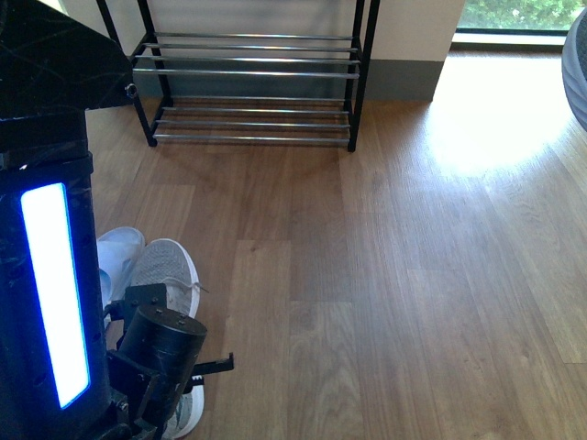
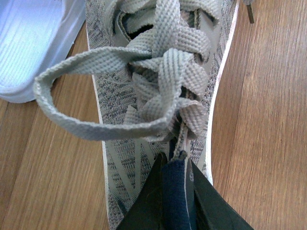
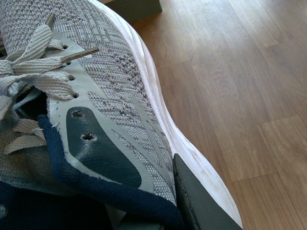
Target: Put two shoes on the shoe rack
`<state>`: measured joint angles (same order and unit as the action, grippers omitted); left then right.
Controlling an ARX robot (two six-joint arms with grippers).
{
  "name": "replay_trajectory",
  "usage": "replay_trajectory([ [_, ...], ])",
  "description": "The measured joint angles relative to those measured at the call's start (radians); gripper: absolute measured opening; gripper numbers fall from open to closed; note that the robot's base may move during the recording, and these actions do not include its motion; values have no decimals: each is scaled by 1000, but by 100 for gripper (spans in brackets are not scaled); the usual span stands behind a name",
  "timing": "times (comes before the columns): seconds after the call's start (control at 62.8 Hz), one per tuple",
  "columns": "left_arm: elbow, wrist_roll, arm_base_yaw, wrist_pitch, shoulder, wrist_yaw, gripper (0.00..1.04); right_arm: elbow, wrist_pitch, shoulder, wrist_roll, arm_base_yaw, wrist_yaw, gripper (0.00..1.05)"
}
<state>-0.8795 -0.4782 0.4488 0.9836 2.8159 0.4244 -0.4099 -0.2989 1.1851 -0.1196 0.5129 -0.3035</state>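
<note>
One grey knit shoe (image 1: 165, 270) with a white sole lies on the wood floor at the lower left of the front view, toe pointing toward the shoe rack (image 1: 252, 73) by the far wall. My left gripper (image 2: 175, 163) is shut on this shoe's (image 2: 158, 72) navy tongue, just behind the laces. In the right wrist view my right gripper (image 3: 156, 191) is shut on the side wall of the other shoe (image 3: 120, 86). One dark finger (image 3: 201, 201) presses outside by the white sole; the other is hidden inside. The rack's chrome bars hold nothing.
A white slipper (image 1: 119, 252) lies against the left side of the floor shoe. The robot's black body with a lit blue strip (image 1: 55, 293) fills the left edge. Sunlight glares on the floor at the right. A blurred grey rounded shape (image 1: 578, 64) sits at the right edge.
</note>
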Motion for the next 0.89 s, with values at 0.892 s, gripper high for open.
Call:
replay_trajectory([
  [0.892, 1, 22, 0, 31, 5, 8, 3, 0, 0, 0, 0, 0, 0, 1],
])
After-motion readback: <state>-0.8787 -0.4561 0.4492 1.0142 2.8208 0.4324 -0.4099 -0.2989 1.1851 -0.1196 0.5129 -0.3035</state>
